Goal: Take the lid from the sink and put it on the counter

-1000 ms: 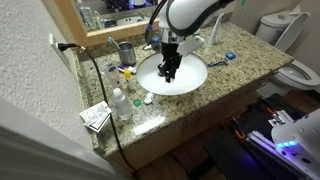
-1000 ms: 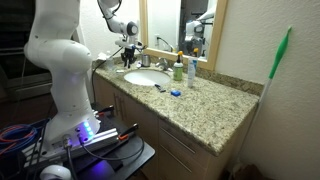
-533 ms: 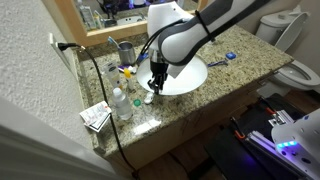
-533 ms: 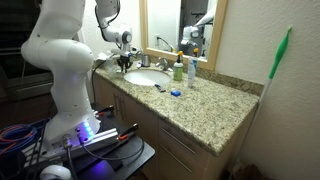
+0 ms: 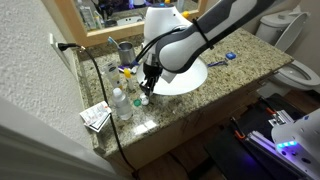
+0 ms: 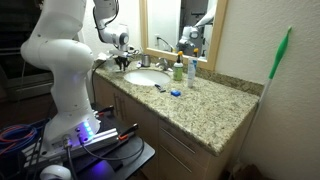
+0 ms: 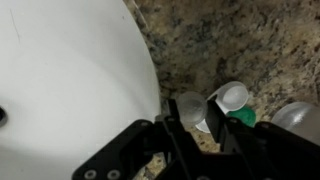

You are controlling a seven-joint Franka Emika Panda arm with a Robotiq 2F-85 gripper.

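In the wrist view, the claw (image 7: 198,122) is clamping its two dark fingers on a pale round lid (image 7: 190,105), low and right of centre. It is hanging over the speckled bench (image 7: 230,40), just past the white sink (image 7: 70,70) rim. Another white cap (image 7: 233,95) is lying just beside it.

An exterior view looked steeply down from high beside the wall onto the granite counter (image 5: 245,52) and sink (image 5: 196,76). An exterior view stood farther back, sighting along the counter (image 6: 210,110) toward the sink (image 6: 147,77). The wrist view hung close above sink rim (image 7: 70,70) and counter (image 7: 240,40).
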